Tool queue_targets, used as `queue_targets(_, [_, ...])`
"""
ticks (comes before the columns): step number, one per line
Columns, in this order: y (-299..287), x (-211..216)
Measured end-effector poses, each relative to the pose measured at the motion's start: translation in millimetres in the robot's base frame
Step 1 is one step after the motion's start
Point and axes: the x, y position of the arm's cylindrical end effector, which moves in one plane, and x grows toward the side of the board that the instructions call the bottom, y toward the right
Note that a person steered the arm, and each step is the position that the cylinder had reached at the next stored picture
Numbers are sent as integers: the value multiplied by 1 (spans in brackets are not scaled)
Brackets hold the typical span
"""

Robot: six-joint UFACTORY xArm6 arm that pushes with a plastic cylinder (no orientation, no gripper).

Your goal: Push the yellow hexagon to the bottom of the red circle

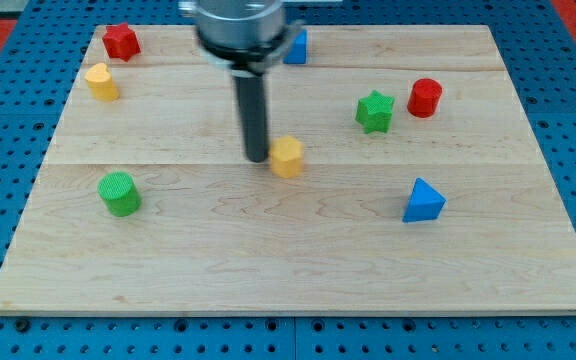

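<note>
The yellow hexagon [287,157] sits near the middle of the wooden board [298,260]. The red circle [425,97] stands toward the view's right, upper part of the board, well apart from the hexagon. My tip [256,158] rests on the board just to the left of the yellow hexagon, touching it or nearly so. The dark rod rises from there to the arm's grey flange at the view's top.
A green star [374,111] lies just left of the red circle. A blue triangle [424,201] is at the lower right. A green circle [120,193] is at the left. A yellow block [101,81] and red star [121,41] are at upper left. A blue block [296,46] peeks from behind the arm.
</note>
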Motion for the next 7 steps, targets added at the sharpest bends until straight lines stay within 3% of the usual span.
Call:
queue_targets(1, [58, 2])
queue_targets(2, [45, 37])
queue_targets(3, [71, 54])
queue_targets(4, [75, 9])
queue_targets(5, [86, 5])
queue_targets(6, [50, -7])
queue_targets(7, [86, -15])
